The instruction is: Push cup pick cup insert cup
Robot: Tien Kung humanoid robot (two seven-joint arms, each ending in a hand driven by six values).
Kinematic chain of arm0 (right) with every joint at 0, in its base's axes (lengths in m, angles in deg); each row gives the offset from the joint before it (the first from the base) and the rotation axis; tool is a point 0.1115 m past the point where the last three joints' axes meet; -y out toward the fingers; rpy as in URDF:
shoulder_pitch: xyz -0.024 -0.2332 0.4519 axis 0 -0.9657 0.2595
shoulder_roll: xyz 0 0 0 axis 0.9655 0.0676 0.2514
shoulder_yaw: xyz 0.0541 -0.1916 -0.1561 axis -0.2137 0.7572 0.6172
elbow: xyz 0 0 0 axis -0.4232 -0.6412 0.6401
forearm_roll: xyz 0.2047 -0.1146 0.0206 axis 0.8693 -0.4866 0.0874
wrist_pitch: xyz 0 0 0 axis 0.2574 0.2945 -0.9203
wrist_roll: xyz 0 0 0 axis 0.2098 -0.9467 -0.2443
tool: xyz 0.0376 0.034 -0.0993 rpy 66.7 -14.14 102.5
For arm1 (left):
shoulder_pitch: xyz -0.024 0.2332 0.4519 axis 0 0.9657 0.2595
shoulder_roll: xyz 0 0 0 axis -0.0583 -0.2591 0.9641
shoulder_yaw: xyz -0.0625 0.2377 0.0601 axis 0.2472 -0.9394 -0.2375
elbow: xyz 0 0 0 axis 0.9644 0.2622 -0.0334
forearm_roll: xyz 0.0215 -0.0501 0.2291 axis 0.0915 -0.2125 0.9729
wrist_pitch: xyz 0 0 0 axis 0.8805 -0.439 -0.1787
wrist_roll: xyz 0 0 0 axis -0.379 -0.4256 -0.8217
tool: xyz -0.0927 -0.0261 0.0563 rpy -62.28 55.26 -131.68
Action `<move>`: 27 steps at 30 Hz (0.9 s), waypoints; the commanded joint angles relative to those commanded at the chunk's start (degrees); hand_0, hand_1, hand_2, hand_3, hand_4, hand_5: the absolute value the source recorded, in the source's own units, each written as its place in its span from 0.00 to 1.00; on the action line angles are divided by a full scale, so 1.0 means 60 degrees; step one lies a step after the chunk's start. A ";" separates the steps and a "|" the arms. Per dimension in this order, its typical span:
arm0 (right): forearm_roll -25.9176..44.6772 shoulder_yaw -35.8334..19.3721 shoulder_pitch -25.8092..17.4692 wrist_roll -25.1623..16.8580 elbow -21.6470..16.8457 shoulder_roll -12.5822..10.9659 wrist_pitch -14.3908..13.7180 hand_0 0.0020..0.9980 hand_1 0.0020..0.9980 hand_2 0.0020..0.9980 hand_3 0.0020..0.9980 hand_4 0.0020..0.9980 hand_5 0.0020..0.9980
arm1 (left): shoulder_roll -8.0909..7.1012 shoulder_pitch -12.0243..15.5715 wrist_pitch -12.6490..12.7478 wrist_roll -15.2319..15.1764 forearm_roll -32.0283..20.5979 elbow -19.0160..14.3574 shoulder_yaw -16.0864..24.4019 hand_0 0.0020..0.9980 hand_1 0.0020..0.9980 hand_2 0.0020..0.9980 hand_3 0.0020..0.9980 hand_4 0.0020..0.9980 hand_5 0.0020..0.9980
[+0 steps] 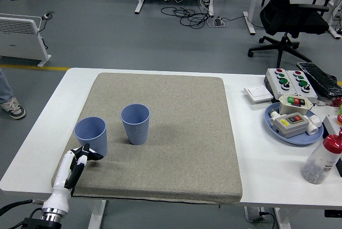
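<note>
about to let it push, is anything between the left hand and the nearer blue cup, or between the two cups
Nothing visible. The left hand sits just below the base of the left blue cup, with only bare grey mat around it. The strip of mat between that cup and the right blue cup is also free.

two cups stand apart near the bench's left edge, a clear gap between them; the mat toward the right edge lies bare.
</note>
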 joint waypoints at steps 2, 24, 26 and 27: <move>0.0004 0.0001 -0.0005 0.0000 0.0000 0.0003 -0.0001 0.73 0.66 0.67 0.59 0.11 0.55 | -0.0003 -0.0045 -0.0017 0.0017 0.0000 0.0083 -0.0024 0.53 0.50 0.46 0.38 0.52 1.00; -0.0003 0.0019 -0.0114 0.0043 0.0000 0.0031 -0.0007 0.73 0.66 0.67 0.59 0.11 0.55 | 0.0067 -0.0330 -0.0076 0.0022 0.0023 0.0728 -0.0027 0.55 0.52 0.47 0.43 0.52 1.00; 0.0010 0.0037 -0.0119 0.0041 0.0000 0.0035 -0.0006 0.73 0.66 0.67 0.59 0.11 0.56 | 0.0052 -0.0411 -0.0093 0.0036 0.0042 0.0822 -0.0006 0.55 0.52 0.47 0.43 0.52 1.00; 0.0013 0.0043 -0.0116 0.0041 0.0000 0.0038 -0.0007 0.73 0.66 0.67 0.59 0.11 0.56 | 0.0042 -0.0460 -0.0103 0.0044 0.0051 0.0870 0.0008 0.55 0.52 0.47 0.43 0.52 1.00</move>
